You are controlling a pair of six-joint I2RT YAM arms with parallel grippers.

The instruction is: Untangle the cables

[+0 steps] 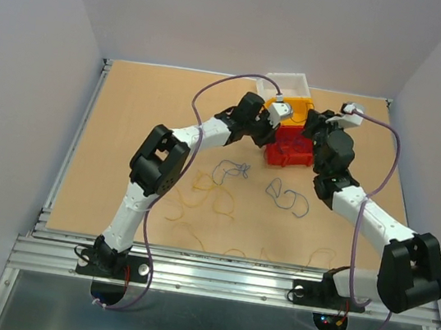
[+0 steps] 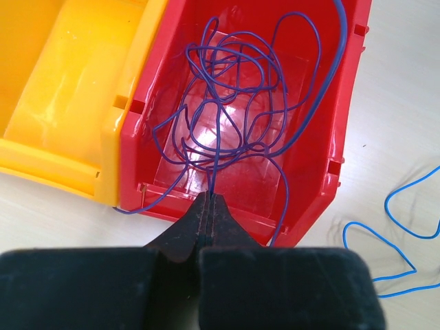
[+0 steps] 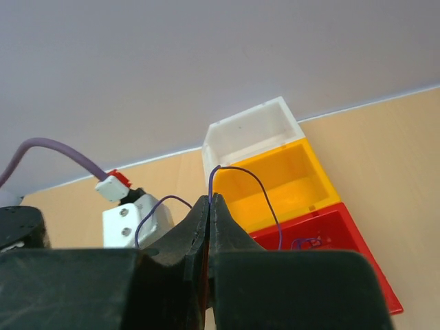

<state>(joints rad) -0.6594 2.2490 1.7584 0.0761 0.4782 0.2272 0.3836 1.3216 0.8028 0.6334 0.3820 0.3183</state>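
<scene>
A tangle of thin purple cable [image 2: 234, 89] lies in the red bin [image 2: 330, 137]. My left gripper [image 2: 210, 196] is at the bin's left wall, shut on a strand that rises from the tangle. My right gripper [image 3: 212, 197] is higher up, shut on a purple cable [image 3: 265, 196] that arcs over and drops into the red bin [image 3: 344, 254]. From above, the left gripper [image 1: 273, 131] and right gripper [image 1: 312, 123] flank the bins. Loose blue [image 1: 286, 196], dark [image 1: 232, 169] and yellow-orange [image 1: 215, 203] cables lie on the table.
A yellow bin [image 1: 295, 108] and a white bin [image 1: 289, 84] stand in a row behind the red bin [image 1: 289, 152]. A blue cable [image 2: 399, 234] lies on the table in front of the red bin. The table has a metal rail [image 1: 212, 276] at its near edge.
</scene>
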